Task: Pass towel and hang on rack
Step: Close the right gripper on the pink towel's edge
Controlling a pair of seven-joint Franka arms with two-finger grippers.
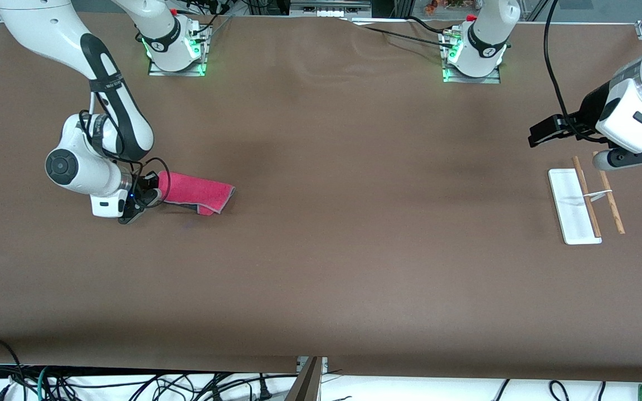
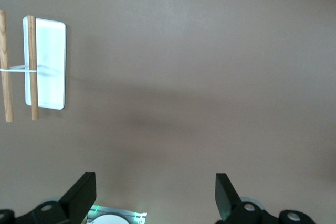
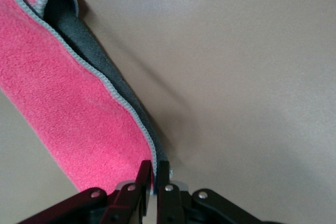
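Front view has the right gripper (image 1: 145,201) at middle left of the frame, low on the worktop (image 1: 321,250), its fingers pinched shut on one end of the towel (image 1: 195,192), which lies folded there and well apart from the rack (image 1: 574,206) at right of frame. Right wrist view shows the bite taking only the grey-edged rim, the dark back layer curling loose at upper left. That thin hold is the risk, I judge: a lift could let the hem slide out, or the fold open and trail. The left gripper (image 2: 152,198) waits over bare worktop near the rack, fingers spread wide. A handover also looks like a long carry, and a swinging towel could miss those fingers.
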